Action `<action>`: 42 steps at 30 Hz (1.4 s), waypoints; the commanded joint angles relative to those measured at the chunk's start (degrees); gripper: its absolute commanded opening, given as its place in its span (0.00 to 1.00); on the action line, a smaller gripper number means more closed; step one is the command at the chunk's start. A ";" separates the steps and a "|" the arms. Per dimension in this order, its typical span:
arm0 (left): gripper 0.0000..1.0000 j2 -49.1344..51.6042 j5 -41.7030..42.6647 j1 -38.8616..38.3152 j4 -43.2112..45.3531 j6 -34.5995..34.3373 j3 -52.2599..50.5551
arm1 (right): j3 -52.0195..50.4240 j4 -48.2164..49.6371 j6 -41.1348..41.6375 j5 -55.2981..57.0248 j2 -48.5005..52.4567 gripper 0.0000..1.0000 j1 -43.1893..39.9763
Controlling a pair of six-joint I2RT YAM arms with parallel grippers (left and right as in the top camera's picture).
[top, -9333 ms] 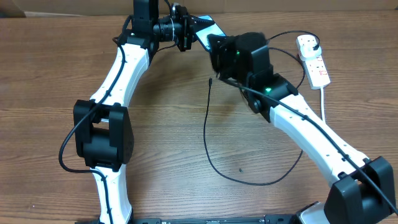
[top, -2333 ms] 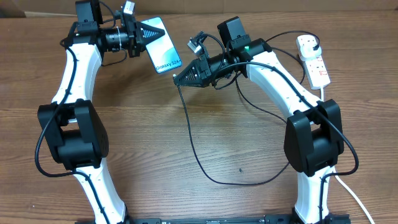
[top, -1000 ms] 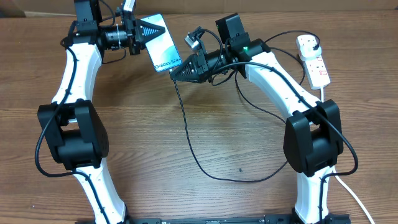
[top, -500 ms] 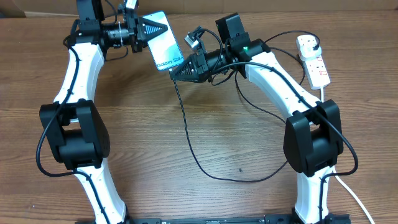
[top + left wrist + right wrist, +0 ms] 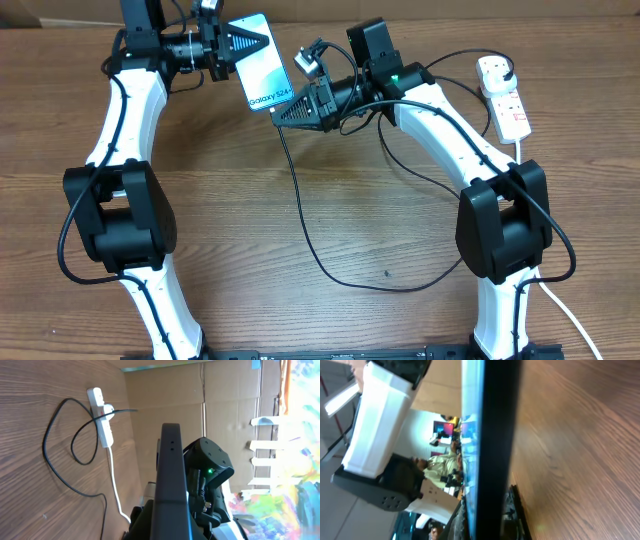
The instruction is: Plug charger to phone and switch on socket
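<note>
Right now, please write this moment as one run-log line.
left pincer: holds phone | right pincer: holds charger near phone edge | socket: switch unclear

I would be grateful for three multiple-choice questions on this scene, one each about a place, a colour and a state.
1. Where does the socket lie?
A) toward the table's far right corner
B) at the near edge, in the middle
C) at the far left corner

2. What colour is the charger cable?
A) white
B) black
C) red

3. What state is the phone in?
A) lying flat and alone on the table
B) propped against the socket
C) held in the left gripper

Answers: 1 A, the overhead view shows it at upper right; 2 B, a thin black line loops across the wood; 3 C, the gripper clamps its far end.
</note>
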 commanded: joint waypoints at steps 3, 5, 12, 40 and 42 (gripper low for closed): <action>0.04 0.17 2.67 -0.35 0.26 -2.14 0.83 | 0.28 0.35 0.02 -2.62 -0.66 0.04 -0.13; 0.04 0.20 2.67 -0.35 0.26 -2.36 0.83 | 0.28 0.35 -0.04 -2.62 -0.66 0.04 -0.13; 0.04 0.20 2.93 -0.35 0.24 -2.56 0.83 | 0.28 0.55 -0.17 -2.62 -0.66 0.04 -1.44; 0.04 0.20 2.03 -1.64 0.11 -3.41 0.83 | 0.28 1.60 0.09 -1.03 -0.66 0.04 -0.96; 0.04 0.20 2.03 -1.81 0.13 -3.41 0.83 | 0.28 1.57 0.09 -0.87 -0.66 0.04 -0.96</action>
